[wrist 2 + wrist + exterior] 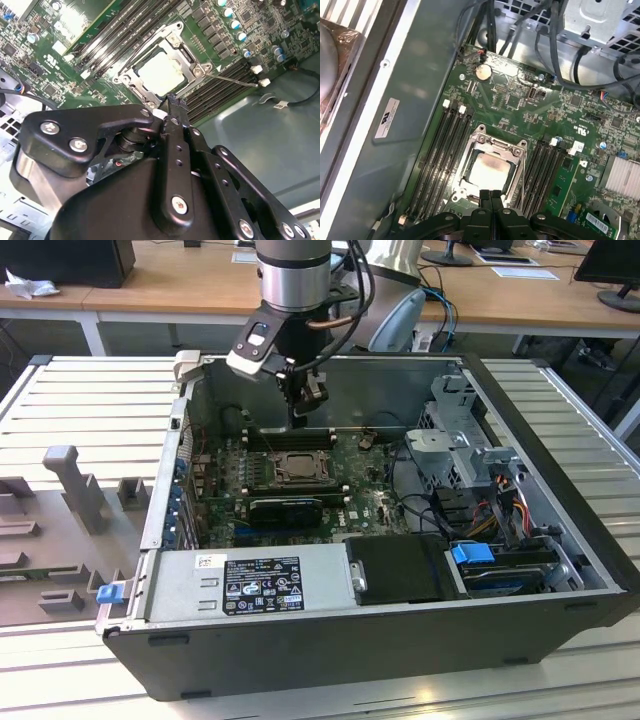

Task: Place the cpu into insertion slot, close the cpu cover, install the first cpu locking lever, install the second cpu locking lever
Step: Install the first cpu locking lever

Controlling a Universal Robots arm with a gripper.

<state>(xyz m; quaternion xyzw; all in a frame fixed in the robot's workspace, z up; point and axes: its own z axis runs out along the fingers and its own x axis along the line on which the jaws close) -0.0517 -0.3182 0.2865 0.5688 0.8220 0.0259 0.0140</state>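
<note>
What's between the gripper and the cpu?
In the first wrist view, just the rim of the cpu cover; the shut gripper hangs at that rim, the cpu in its window.

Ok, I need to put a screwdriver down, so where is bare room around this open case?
The ribbed table is bare beside the case at the exterior view's right, and beyond the grey fixtures at its left. Inside the case it is crowded: circuit board, cables, and the hand by the cpu.
</note>
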